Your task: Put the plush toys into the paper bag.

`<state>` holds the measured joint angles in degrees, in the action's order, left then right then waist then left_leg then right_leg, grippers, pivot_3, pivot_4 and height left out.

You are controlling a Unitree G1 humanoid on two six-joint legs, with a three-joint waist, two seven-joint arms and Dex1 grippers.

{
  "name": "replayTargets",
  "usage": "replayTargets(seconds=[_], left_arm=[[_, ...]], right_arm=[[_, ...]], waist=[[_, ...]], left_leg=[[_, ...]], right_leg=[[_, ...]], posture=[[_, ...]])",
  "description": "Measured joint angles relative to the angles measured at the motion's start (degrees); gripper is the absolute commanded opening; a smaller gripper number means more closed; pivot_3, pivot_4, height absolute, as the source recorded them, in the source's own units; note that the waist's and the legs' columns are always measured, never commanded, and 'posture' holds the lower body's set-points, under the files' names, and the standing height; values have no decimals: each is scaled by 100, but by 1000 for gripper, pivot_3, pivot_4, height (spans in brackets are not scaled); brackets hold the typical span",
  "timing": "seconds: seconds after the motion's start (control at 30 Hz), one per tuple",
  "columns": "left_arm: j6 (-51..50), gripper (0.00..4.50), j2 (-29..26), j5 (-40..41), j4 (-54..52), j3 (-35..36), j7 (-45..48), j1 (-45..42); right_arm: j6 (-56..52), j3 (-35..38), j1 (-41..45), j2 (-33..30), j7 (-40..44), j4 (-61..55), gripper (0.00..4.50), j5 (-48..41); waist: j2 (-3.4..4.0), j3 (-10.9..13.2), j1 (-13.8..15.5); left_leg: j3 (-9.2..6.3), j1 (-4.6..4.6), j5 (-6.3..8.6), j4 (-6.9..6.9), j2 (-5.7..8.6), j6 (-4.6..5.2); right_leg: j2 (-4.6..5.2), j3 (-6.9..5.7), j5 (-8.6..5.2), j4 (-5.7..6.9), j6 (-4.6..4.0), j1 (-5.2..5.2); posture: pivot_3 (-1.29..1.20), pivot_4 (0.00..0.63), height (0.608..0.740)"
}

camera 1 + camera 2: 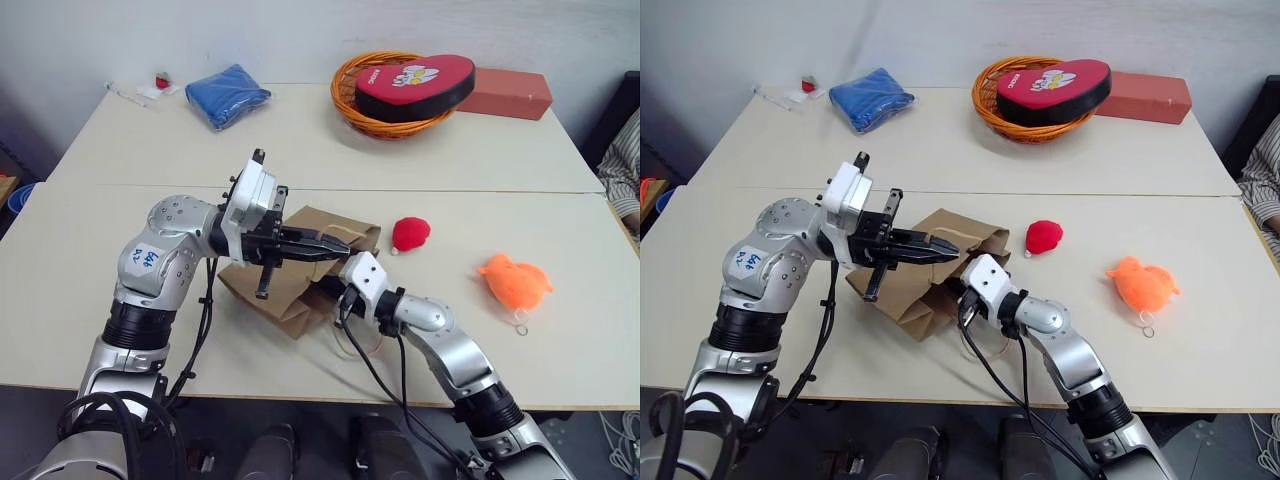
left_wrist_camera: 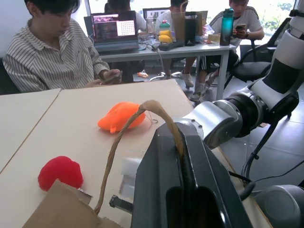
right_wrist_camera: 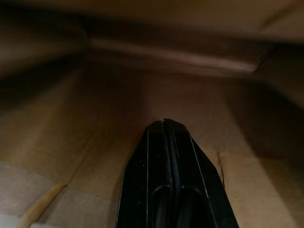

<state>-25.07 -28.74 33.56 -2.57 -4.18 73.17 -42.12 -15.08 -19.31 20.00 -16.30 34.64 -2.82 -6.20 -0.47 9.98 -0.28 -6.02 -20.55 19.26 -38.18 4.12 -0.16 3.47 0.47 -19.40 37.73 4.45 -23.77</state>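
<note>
The pale beige surface [image 1: 480,150] consists of two panels meeting at a seam. At its far edge sit a folded blue cloth [image 1: 227,95], a woven orange basket [image 1: 352,106] holding a red heart-shaped cushion [image 1: 415,85], and a red-brown rectangular block [image 1: 510,92]. A person in a striped shirt [image 2: 47,57] sits just beyond the surface, with further desks behind. The brown kraft paper bag [image 1: 300,275] lies on its side at the near centre. The round red plush toy [image 1: 410,233] lies just beside the bag's mouth; the bright orange plush toy [image 1: 515,282] lies farther to the right, apart from both. The left claw [image 1: 330,244] points level toward the right, fingers together, clamped on the bag's twisted-cord handle [image 2: 156,109]. The right claw [image 3: 164,124] reaches forward and leftward inside the bag, fingers pressed together, holding nothing.
</note>
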Motion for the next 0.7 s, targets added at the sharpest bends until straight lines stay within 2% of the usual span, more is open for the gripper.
replayTargets(seconds=[0.33, 0.57, 0.63, 0.7], left_arm=[[-349, 0, -2, 372, 0, 582, -390, -124], [-498, 0, -83, 474, -76, 661, -497, -56], [-494, 0, -35, 473, -127, 606, -530, 78], [-482, 0, 0, 461, -128, 578, -564, 143]], right_arm=[[126, 70, -138, -138, 147, 69, 31, 89], [212, 194, -329, -133, 137, -17, 31, 45], [37, 315, -460, -83, 164, -144, 399, -158], [-37, 417, -591, -99, 238, -281, 950, -319]], waist=[[0, 0, -6], [-1, -1, 2], [-1, -1, 4], [-1, 0, 6]], left_leg=[[0, 0, 0, 0, -2, 0], [-1, 3, 0, 0, 0, 0], [-2, 3, 0, 0, -1, 0], [-1, 3, 0, 0, -1, 0]], right_leg=[[-1, -1, 0, 0, 0, 1], [0, -1, 0, -1, 0, 4], [0, -1, 0, 0, 0, 4], [0, 0, 0, -1, 0, 4]], posture=[[0, 150, 740], [0, 150, 740], [0, 150, 740], [0, 150, 740]])
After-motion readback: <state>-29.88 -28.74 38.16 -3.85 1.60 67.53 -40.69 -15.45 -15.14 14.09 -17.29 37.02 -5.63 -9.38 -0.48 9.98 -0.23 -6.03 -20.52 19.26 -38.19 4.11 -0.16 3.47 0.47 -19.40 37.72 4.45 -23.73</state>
